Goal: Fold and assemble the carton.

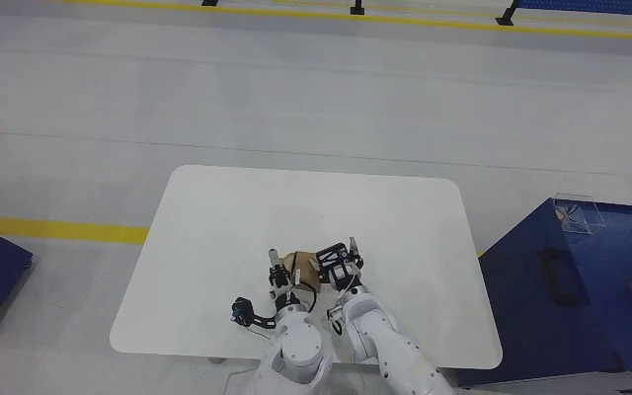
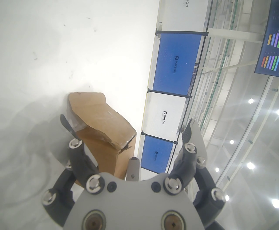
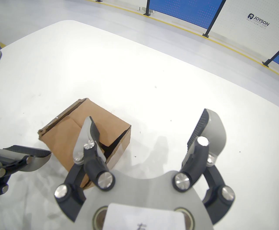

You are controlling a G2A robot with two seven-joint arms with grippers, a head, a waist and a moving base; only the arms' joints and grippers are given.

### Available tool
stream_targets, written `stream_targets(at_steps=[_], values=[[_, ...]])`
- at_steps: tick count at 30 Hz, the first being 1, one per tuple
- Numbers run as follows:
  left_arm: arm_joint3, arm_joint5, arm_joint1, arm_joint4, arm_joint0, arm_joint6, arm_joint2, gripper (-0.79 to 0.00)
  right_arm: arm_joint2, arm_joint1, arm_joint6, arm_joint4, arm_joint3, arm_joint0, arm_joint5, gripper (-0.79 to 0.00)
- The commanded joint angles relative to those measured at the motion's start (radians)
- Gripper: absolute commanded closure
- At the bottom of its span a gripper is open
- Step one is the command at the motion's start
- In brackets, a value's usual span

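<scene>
A small brown carton stands on the white table near its front edge, between the two arms. In the right wrist view the carton has its top flaps folded in, with a dark gap at one corner. My right gripper is open; one finger rests over the carton's top, the other hangs over bare table. In the left wrist view the carton shows a crumpled, torn corner. My left gripper is open, hovering close around that corner. The left gripper's fingertip also shows beside the carton in the right wrist view.
The table's far half is bare white surface. A blue cabinet stands off the table's right side. Blue and white panels and a yellow floor line lie beyond the table.
</scene>
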Motion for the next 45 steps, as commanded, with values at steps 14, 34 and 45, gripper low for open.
stream_targets(at_steps=[14,34,45], values=[[0.098,-0.013,-0.028,-0.073,-0.066,0.030,-0.040,-0.785,-0.005,-0.015,-0.008,-0.024,0.011,-0.006,0.001,-0.785],[0.079,-0.311,-0.051,-0.004,-0.053,0.033,-0.052,-0.785,0.007,-0.030,0.001,-0.073,0.055,0.000,-0.006,-0.785],[0.066,-0.357,-0.032,0.059,-0.030,-0.002,-0.002,-0.785,0.092,-0.011,0.009,-0.103,-0.005,-0.037,-0.050,-0.785]])
